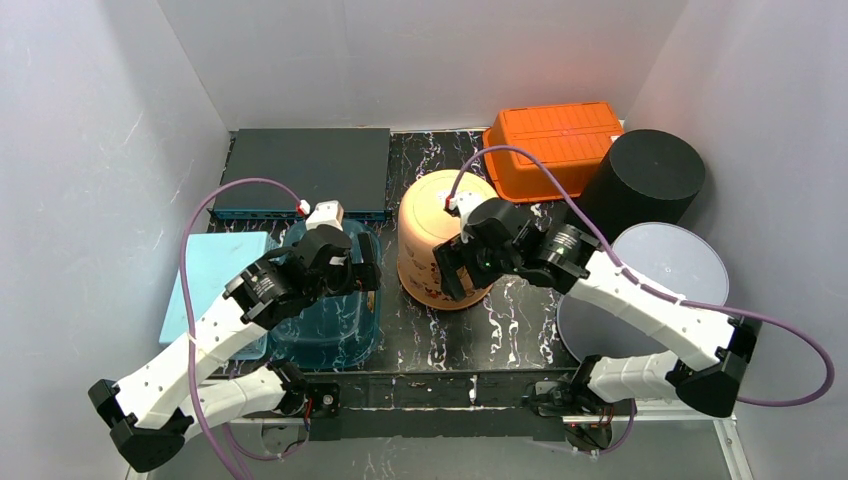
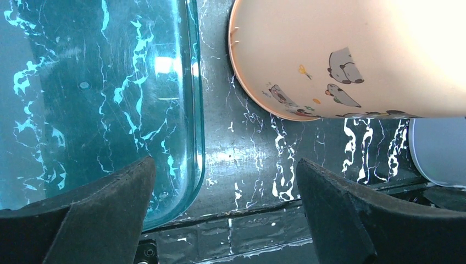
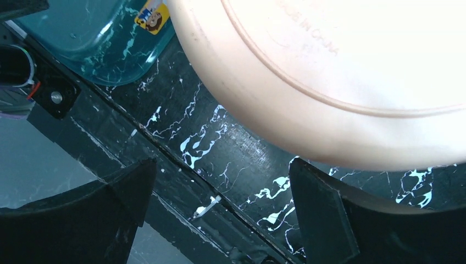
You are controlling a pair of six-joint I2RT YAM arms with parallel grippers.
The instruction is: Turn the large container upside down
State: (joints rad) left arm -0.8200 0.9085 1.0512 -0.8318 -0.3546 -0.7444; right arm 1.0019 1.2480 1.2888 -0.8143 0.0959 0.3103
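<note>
The large peach container (image 1: 430, 225) with animal prints stands in the middle of the black marbled table, its moulded base facing up and its rim down. It also shows in the left wrist view (image 2: 357, 55) and the right wrist view (image 3: 340, 66). My right gripper (image 1: 462, 268) is open and empty at the container's near right side, high over the table (image 3: 220, 212). My left gripper (image 1: 360, 268) is open and empty to the container's left, over the right edge of a teal see-through tub (image 2: 99, 88), with bare table between its jaws (image 2: 225, 214).
The teal tub (image 1: 330, 320) sits at the near left beside a light blue basket (image 1: 205, 285). A dark flat box (image 1: 305, 170) lies at the back left. An upturned orange bin (image 1: 555, 145), a black cylinder (image 1: 645, 180) and a grey round bin (image 1: 660, 290) are at the right.
</note>
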